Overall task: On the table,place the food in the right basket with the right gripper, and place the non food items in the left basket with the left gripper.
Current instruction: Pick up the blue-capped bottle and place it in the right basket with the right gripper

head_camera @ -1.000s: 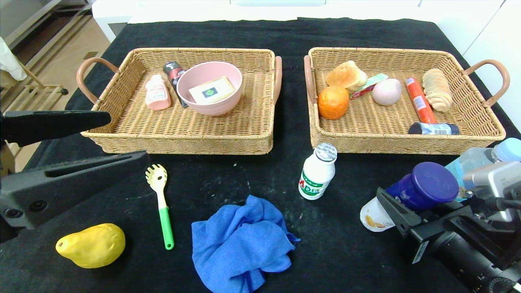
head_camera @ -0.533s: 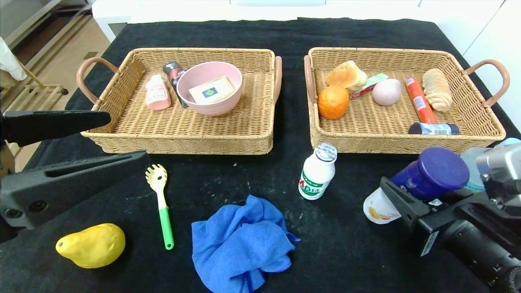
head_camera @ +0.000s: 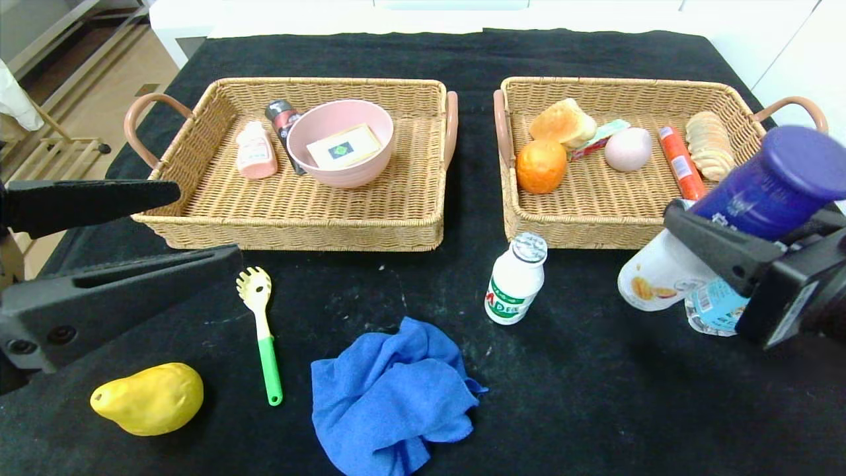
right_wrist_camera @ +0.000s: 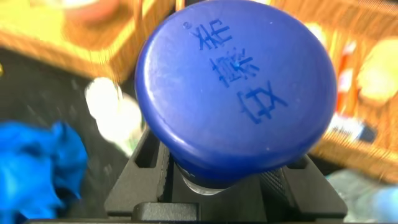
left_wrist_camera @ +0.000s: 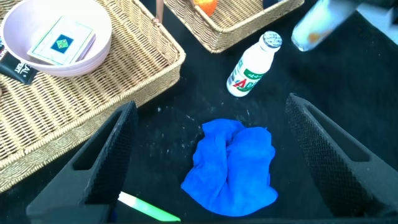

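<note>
Clear water bottle (head_camera: 712, 306) mostly hidden behind right claw (head_camera: 727, 254).

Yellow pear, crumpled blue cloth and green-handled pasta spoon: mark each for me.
Yellow pear (head_camera: 149, 398), head view, middle of its body.
Crumpled blue cloth (head_camera: 390, 396), head view, centre folds.
Green-handled pasta spoon (head_camera: 269, 367), head view, green handle.

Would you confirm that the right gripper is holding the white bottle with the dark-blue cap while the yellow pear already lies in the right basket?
Not quite. The right gripper does hold the white bottle with the dark-blue cap, but the yellow pear is not in the right basket; it lies on the table near the robot's left, as the head view shows.
</note>
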{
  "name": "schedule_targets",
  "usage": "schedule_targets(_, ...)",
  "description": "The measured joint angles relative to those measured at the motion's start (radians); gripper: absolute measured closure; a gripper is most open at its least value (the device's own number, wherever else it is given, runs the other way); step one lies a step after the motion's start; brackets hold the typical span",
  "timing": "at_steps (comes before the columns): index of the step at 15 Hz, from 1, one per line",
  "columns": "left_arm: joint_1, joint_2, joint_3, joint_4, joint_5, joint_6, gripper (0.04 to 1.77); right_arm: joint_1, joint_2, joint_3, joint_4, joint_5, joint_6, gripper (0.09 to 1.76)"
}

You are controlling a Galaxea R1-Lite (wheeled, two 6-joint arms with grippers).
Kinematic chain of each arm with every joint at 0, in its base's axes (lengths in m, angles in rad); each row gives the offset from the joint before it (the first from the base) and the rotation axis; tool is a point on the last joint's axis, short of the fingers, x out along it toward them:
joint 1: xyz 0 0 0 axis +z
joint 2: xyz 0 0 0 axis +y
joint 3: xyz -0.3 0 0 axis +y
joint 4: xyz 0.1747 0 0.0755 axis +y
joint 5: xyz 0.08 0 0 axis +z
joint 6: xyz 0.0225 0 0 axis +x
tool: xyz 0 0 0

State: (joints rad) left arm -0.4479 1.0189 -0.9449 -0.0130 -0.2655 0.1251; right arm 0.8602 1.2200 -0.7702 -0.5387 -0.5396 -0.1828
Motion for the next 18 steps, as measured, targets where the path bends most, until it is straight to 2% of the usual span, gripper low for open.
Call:
schedule_targets(2,0.000,0.000,0.000,0.000,0.000,0.000,0.09,-0.016,-0.009,-0.079,0.059,0.015,-0.002,1.02)
schedule_targets(4,0.000,-0.002,0.000,0.000,0.000,0.000,0.09,-0.061,-0.011,-0.143,0.121,0.084,-0.001,1.02)
schedule_targets(8,0.000,-0.003,0.000,0.001,0.000,0.000,0.09,-0.218,0.003,-0.285,0.213,0.234,0.012,1.02)
schedule_targets(12,0.000,-0.004,0.000,-0.001,0.000,0.000,0.09,-0.373,0.050,-0.426,0.275,0.340,0.048,1.02)
schedule_targets(15,0.000,-0.006,0.000,-0.002,0.000,0.000,0.09,-0.496,0.104,-0.494,0.279,0.403,0.085,1.02)
schedule_targets(18,0.000,-0.006,0.000,-0.002,0.000,0.000,0.09,-0.599,0.160,-0.544,0.278,0.426,0.110,1.02)
